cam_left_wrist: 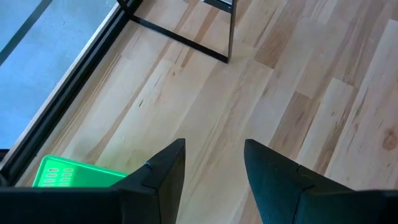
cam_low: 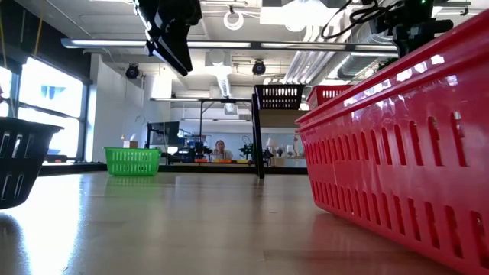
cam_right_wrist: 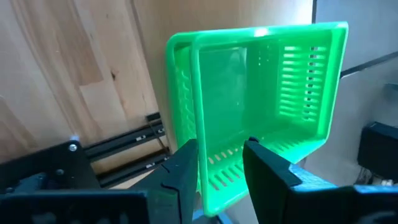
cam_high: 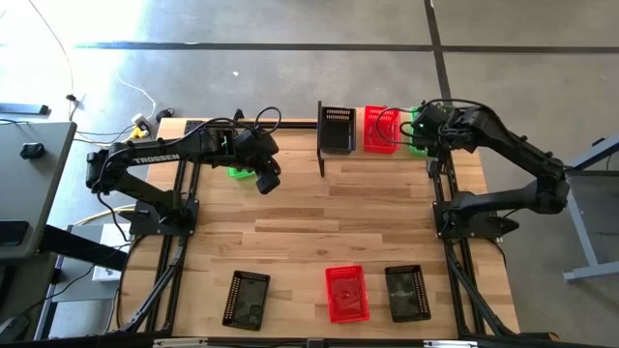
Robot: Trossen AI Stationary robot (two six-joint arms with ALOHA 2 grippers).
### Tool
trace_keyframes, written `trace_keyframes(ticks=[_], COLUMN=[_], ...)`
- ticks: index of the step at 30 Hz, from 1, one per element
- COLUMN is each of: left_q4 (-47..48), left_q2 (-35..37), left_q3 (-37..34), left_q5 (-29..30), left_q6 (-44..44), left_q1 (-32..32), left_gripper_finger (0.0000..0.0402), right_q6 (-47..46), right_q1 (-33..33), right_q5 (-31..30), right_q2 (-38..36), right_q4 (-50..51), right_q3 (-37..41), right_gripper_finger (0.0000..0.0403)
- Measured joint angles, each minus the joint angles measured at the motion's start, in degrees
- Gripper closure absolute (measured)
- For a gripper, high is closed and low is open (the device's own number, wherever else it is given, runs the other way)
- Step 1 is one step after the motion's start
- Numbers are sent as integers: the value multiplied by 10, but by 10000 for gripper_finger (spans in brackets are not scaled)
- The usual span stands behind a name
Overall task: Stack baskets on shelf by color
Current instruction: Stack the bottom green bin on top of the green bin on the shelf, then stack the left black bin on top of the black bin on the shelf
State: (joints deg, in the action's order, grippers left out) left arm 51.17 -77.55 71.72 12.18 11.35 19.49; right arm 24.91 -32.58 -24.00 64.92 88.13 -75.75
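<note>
On the shelf (cam_high: 321,145) at the table's far edge stand a black basket (cam_high: 337,129), a red basket (cam_high: 380,130) and, at the right end, green baskets (cam_high: 416,143). The right wrist view shows two green rims, one basket (cam_right_wrist: 261,93) sitting in another (cam_right_wrist: 177,93). My right gripper (cam_high: 423,126) hovers over them, part open at the inner one. My left gripper (cam_high: 268,181) is open and raised high (cam_low: 172,34) beside a third green basket (cam_high: 236,174), which rests by its bottom on the table (cam_low: 132,161). My right gripper (cam_right_wrist: 221,155) straddles one side wall of the inner green basket (cam_right_wrist: 222,167), one finger (cam_right_wrist: 267,174) inside the basket and one (cam_right_wrist: 180,174) outside. The fingers come from above, pointing down. Whether the basket is lifted or sits fully in the lower one, I cannot tell.
Near the table's front edge lie a black basket (cam_high: 247,300), a red basket (cam_high: 346,293) and another black basket (cam_high: 407,292). The wide middle of the wooden table (cam_high: 319,213) is bare. A person shows far off in the room (cam_low: 221,150).
</note>
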Motion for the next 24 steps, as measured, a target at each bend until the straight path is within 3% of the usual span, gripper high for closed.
trace_keyframes(ticks=[7, 15, 24], left_q4=[0, 0, 0], left_q2=[0, 0, 0], left_q3=[0, 0, 0], left_q5=[0, 0, 0], left_q6=[4, 4, 5], left_q1=[0, 0, 0], left_gripper_finger=[245, 245, 245], right_q6=[-33, -85, -125], right_q1=[0, 0, -1], right_q5=[2, 168, 201], right_q2=[-24, -32, -29], right_q4=[8, 18, 19], right_q3=[-2, -57, -22], right_gripper_finger=[290, 291, 291])
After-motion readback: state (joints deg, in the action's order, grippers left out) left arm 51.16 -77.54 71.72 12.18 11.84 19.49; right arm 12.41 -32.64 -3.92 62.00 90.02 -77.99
